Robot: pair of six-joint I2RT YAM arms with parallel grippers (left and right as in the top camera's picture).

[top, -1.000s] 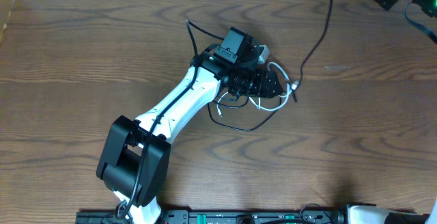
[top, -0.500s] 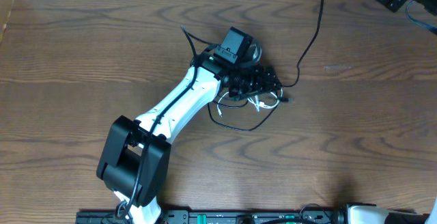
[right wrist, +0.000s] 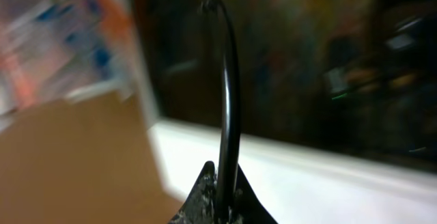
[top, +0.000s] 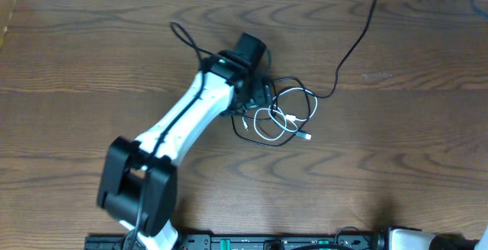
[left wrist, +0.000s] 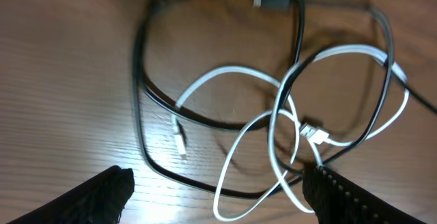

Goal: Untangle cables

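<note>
Black cable (right wrist: 229, 101), pinched by right pincer (right wrist: 220, 198) at 1 o'clock, is trailing; left pincer (left wrist: 217, 182) is gaping over white cable (left wrist: 232, 67).

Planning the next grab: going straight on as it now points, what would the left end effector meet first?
Likely the tangle: a loop of the black cable with the white cable crossing it lies between the open fingers of the left end effector. Which comes first is unclear.

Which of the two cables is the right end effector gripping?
The black cable, pinched in the shut right end effector; the white cable lies loose on the table, ungripped.
</note>
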